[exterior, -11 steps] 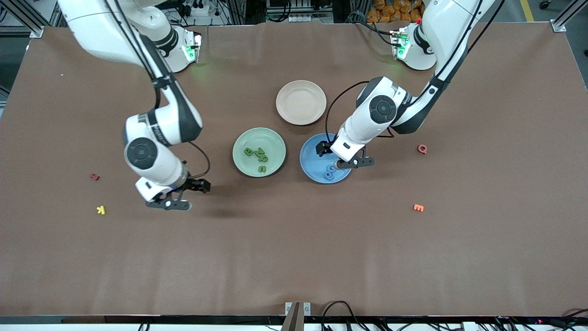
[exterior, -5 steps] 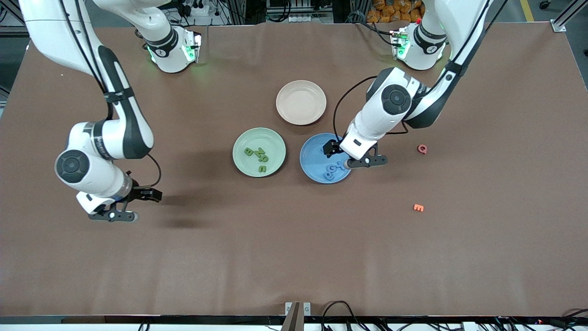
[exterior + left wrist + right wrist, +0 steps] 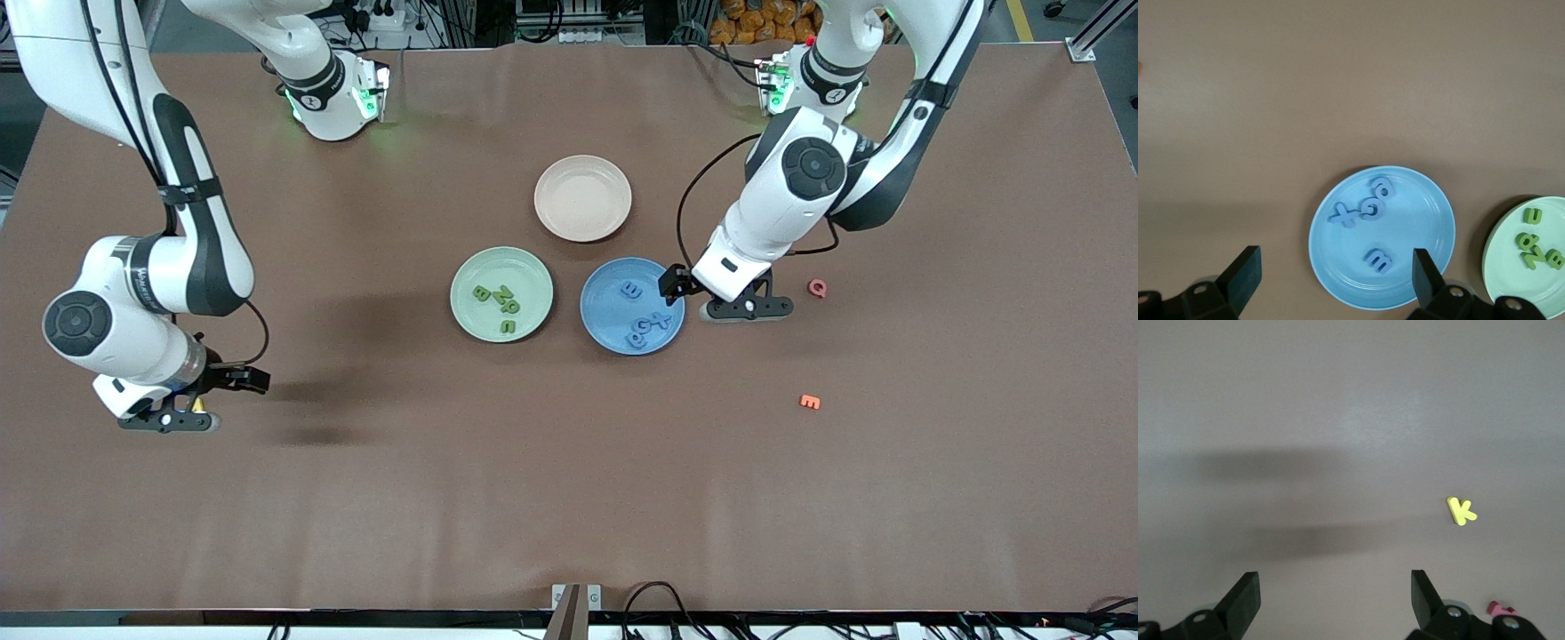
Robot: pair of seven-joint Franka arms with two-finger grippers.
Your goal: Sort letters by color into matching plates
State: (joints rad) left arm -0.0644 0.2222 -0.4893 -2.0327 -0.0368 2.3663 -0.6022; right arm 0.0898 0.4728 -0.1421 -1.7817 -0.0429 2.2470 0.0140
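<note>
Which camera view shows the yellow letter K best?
The right wrist view: the yellow letter K lies flat on bare table, whole and readable. The front view shows only a yellow sliver under the right hand. The left wrist view shows none of it.

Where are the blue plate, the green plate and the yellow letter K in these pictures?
blue plate (image 3: 605, 313): front view, bare part of its floor.
green plate (image 3: 471, 270): front view, bare floor near the rim.
yellow letter K (image 3: 1461, 511): right wrist view, the middle of the letter.
</note>
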